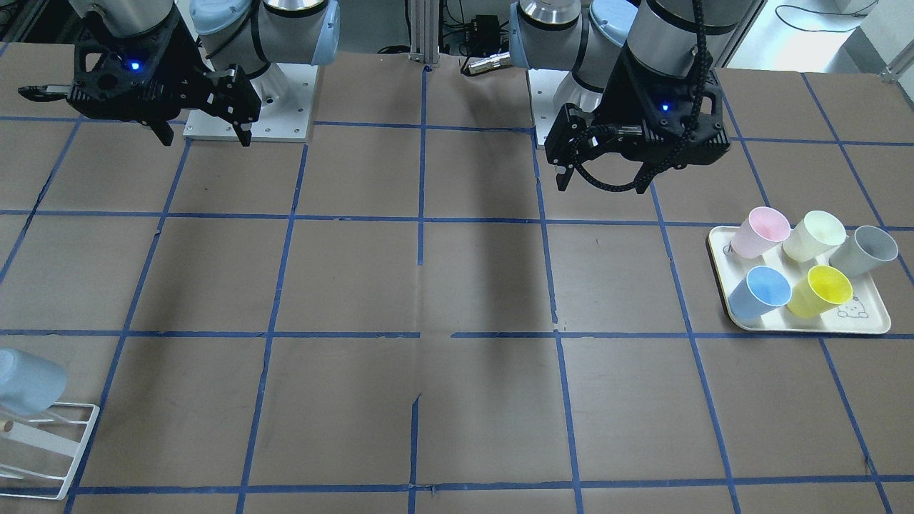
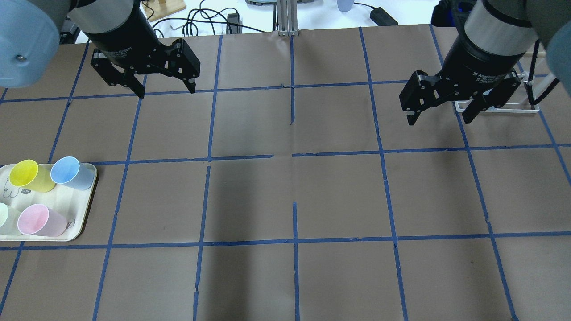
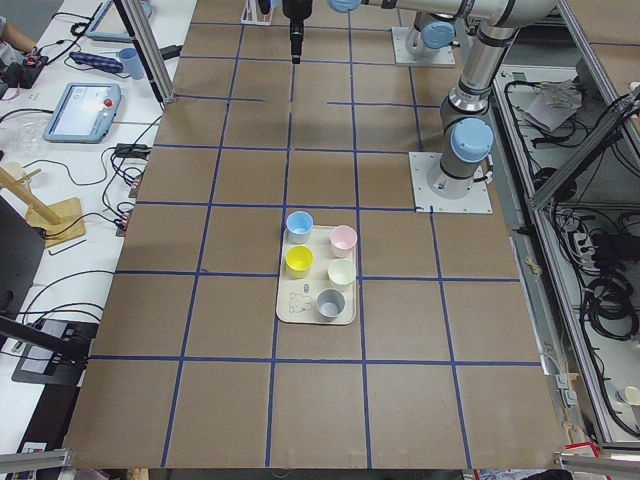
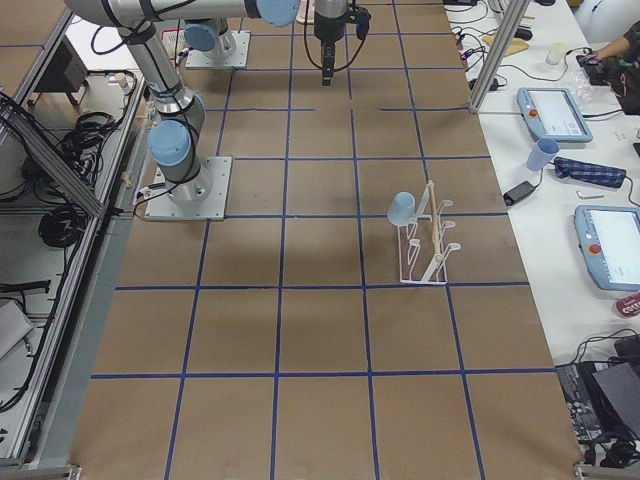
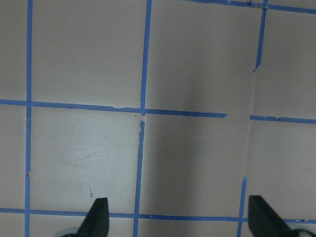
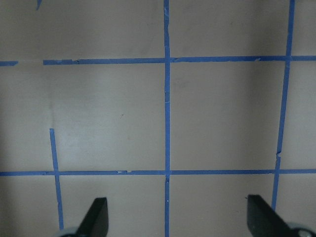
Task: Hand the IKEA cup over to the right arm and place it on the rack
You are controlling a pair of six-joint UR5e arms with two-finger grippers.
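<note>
The pale icy blue IKEA cup (image 1: 25, 382) sits tilted on a rod of the white wire rack (image 1: 50, 442) at the table's far edge on my right side. The cup (image 4: 402, 208) and the rack (image 4: 430, 245) also show in the exterior right view. My right gripper (image 1: 206, 135) (image 2: 439, 119) hangs open and empty above the table, well apart from the cup. It hides part of the rack (image 2: 499, 108) in the overhead view. My left gripper (image 1: 603, 182) (image 2: 166, 90) is also open and empty. Both wrist views show only taped table between open fingers (image 5: 96, 219) (image 6: 96, 219).
A cream tray (image 1: 800, 327) (image 2: 84, 214) on my left side holds pink (image 1: 761, 232), cream (image 1: 814, 235), grey (image 1: 864, 250), sky-blue (image 1: 760, 291) and yellow (image 1: 821, 290) cups. Brown paper with blue tape lines covers the table.
</note>
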